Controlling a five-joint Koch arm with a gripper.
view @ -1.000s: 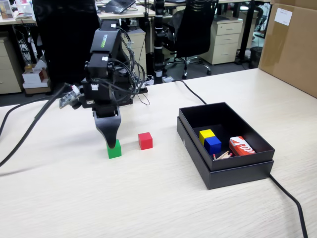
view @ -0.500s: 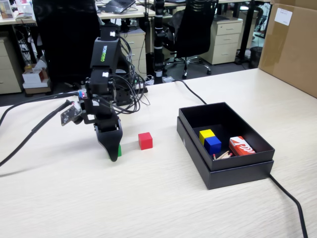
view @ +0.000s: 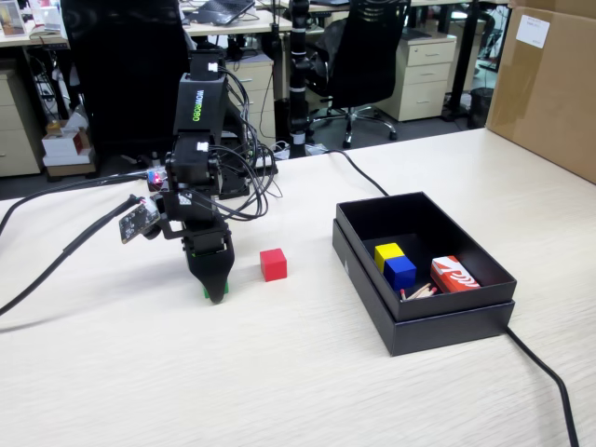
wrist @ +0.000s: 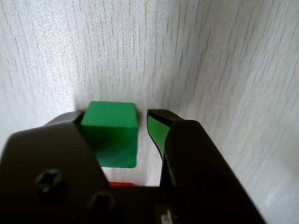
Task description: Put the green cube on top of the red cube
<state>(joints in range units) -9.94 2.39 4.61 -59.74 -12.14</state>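
The green cube [wrist: 112, 126] sits on the pale wooden table between my gripper's [wrist: 117, 119] two fingers. The left finger is against the cube and a narrow gap shows between the cube and the green-lined right finger [wrist: 156, 130]. The jaws are open around it. In the fixed view the gripper [view: 216, 293] points down at the table and only slivers of the green cube [view: 206, 291] show beside its tip. The red cube [view: 273, 264] stands on the table a short way to the right of the gripper.
An open black box [view: 447, 321] at the right holds a yellow cube [view: 387, 251], a blue cube [view: 400, 271] and a red-and-white printed box [view: 454, 274]. A black cable [view: 545, 372] runs past it. A cardboard box [view: 549, 84] stands at the far right.
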